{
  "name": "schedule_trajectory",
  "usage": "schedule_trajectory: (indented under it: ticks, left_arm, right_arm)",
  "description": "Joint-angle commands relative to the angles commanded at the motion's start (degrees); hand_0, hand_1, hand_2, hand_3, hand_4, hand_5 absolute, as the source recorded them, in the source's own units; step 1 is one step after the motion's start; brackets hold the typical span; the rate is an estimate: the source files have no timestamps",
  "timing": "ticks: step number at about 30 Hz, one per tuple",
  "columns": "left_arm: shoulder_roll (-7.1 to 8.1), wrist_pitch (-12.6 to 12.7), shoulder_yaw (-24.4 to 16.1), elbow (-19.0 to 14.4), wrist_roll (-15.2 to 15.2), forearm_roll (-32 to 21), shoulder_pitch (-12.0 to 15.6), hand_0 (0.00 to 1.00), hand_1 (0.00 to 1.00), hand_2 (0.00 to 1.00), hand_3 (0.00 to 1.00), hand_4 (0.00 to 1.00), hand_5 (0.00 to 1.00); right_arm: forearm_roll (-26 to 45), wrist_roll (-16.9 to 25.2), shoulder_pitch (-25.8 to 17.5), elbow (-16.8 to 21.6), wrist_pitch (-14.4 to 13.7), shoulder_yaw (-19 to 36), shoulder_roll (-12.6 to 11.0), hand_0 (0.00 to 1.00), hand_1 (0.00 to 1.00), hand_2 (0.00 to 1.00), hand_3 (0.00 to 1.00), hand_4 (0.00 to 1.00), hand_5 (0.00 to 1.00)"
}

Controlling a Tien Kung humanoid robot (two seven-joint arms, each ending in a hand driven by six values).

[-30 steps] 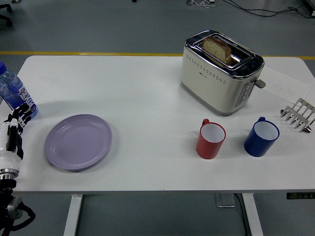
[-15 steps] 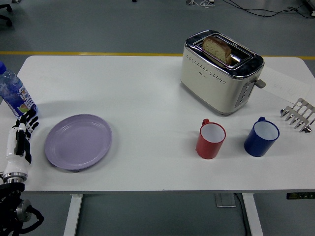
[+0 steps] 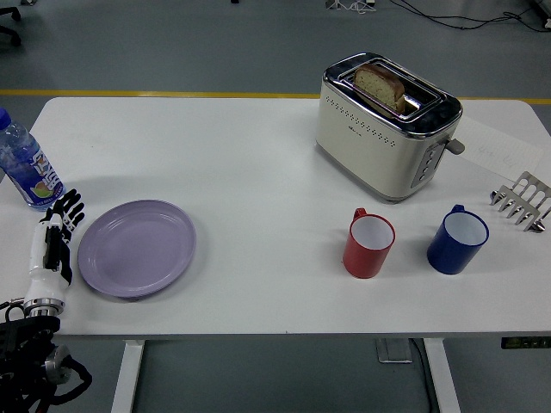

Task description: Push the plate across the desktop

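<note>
- The purple plate (image 3: 137, 248) was seen at the lower left of the frame, near the table's (image 3: 258, 172) near edge; it looked unpushed.
- The left hand (image 3: 55, 243) was placed just beside the plate's left rim, fingers extended and flat, nothing gripped; contact could not be confirmed.
- The whole push rightward was judged left to do.
- The red cup (image 3: 368, 245) was noted in the likely path.

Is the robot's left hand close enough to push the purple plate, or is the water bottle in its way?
Probably yes: the left hand sits right beside the purple plate, and the water bottle stands behind it, not between.
</note>
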Motion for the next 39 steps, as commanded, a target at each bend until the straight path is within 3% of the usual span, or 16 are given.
schedule_trajectory:
  ticks: [32,39]
  left_arm:
    - [-3.29,0.9,5.8,-1.0,0.0,-1.8,-2.0,0.869,0.879,0.895,0.828,0.5,0.998]
    - [-4.65,0.9,7.3,-0.6,0.0,-2.4,-2.6,0.87,0.879,0.896,0.828,0.501,0.998]
  right_arm:
    - [0.0,0.1,0.1,0.0,0.0,-0.3,-0.1,0.52,0.484,0.586,0.556,0.285,0.357]
    - [0.0,0.1,0.0,0.0,0.0,-0.3,-0.1,0.521,0.484,0.586,0.556,0.285,0.357]
